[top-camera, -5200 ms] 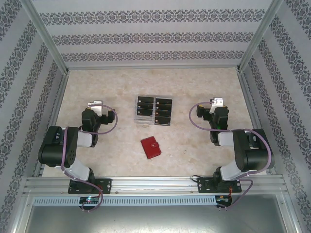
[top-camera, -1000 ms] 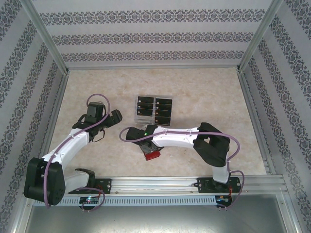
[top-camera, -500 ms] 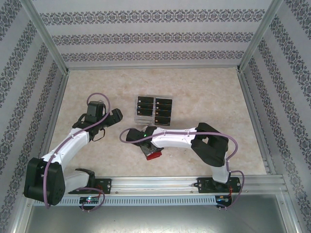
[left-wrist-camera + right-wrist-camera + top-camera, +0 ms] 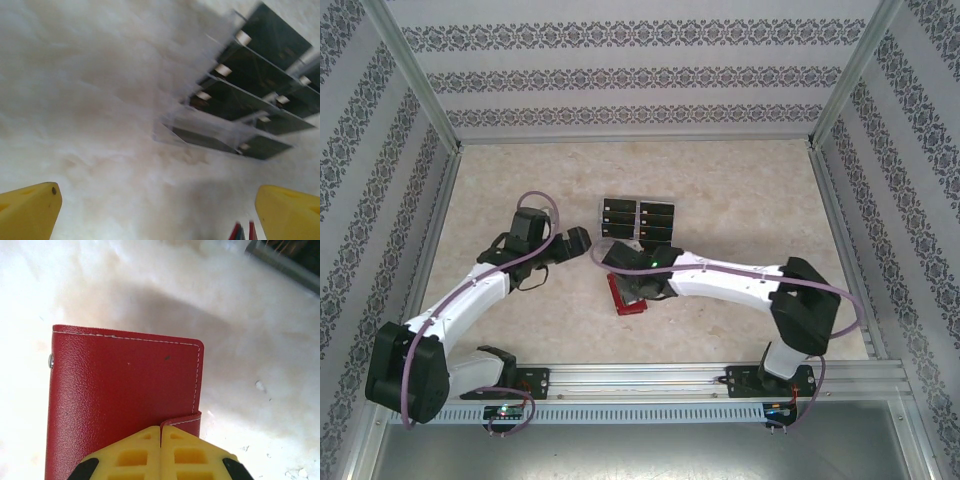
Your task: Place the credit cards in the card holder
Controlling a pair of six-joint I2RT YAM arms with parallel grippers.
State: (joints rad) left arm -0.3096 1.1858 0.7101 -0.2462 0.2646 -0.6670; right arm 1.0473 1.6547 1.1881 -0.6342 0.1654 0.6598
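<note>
1. Pale marbled surface [image 4: 750, 190] between patterned walls carries everything; from above, the clear tray [image 4: 670, 203] of credit cards [image 4: 656, 222] sits mid-surface, with the red card holder [image 4: 623, 298] close by at its 6 o'clock
2. My right pincer [image 4: 160, 432] hangs directly over the card holder; in its wrist view the red cover lies at 12 o'clock, its long side running 12 to 6, and the snap tab [image 4: 184, 421] sits just beside my tips at 1 o'clock
3. That pincer is closed, tips pressed together with no gap; I cannot tell whether it nips the tab's edge
4. My left pincer [image 4: 160, 215] gapes wide, empty, touching nothing; the cards lie near at its 1 o'clock, long edges running 10 to 4
5. I judge my left arm the nearer one for lifting a card, while my right deals with the holder's flap
</note>
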